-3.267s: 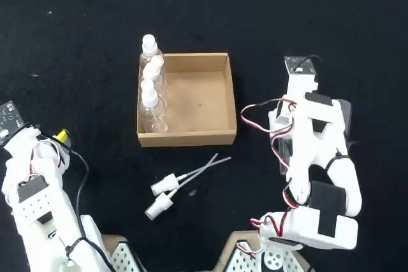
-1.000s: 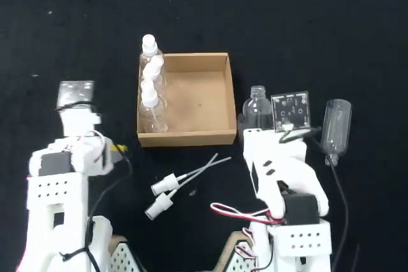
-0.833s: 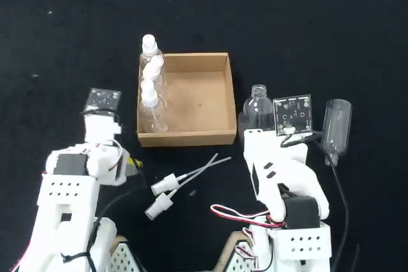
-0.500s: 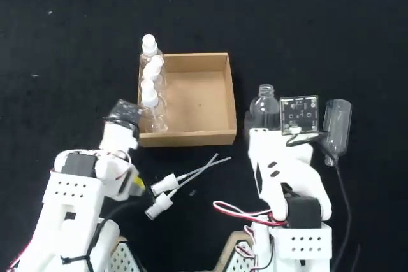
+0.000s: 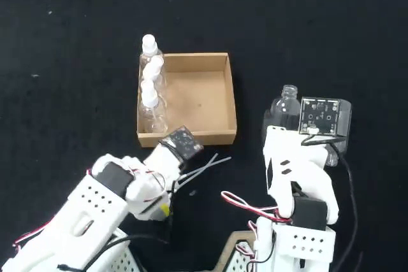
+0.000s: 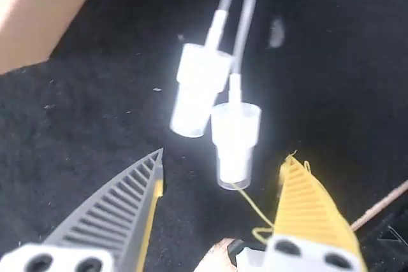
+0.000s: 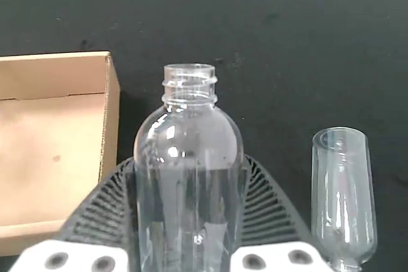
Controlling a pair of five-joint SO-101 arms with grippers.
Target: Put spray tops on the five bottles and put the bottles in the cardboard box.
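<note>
Spray tops (image 6: 197, 97): two, loose on the black table (image 5: 76, 42), just in front of the cardboard box (image 5: 191, 137). White ribbed collars and thin grey dip tubes, lying side by side and almost touching. Directly over them hangs the left gripper (image 6: 224, 157), about half open, one finger on each side of the nearer top. No contact yet.

Right of the box, the right gripper (image 7: 188, 186) is clamped around an uncapped bottle (image 7: 189, 125), which it holds upright with the threaded neck open. Clear plastic, rounded shoulders, smooth wall; ribbed fingers press the belly from both sides. A second uncapped bottle (image 7: 342, 189) is just beside it, apparently lying on its side on the table.

Three capped bottles (image 5: 152, 97) stand in a row along the box's left wall. They look to be inside it, but the high view does not settle that.

Step in hand, as I judge it: picking up a spray top for the fourth bottle, so roughly three of five are done.

Next move calls for:
- Lower and close on the collar, not the tube.
- Mind the neighbouring top, since a finger could nudge it.
- Feed the long, flexible tube into the narrow neck. Alignment looks like the hard part, and the bottle must be held steady.
</note>
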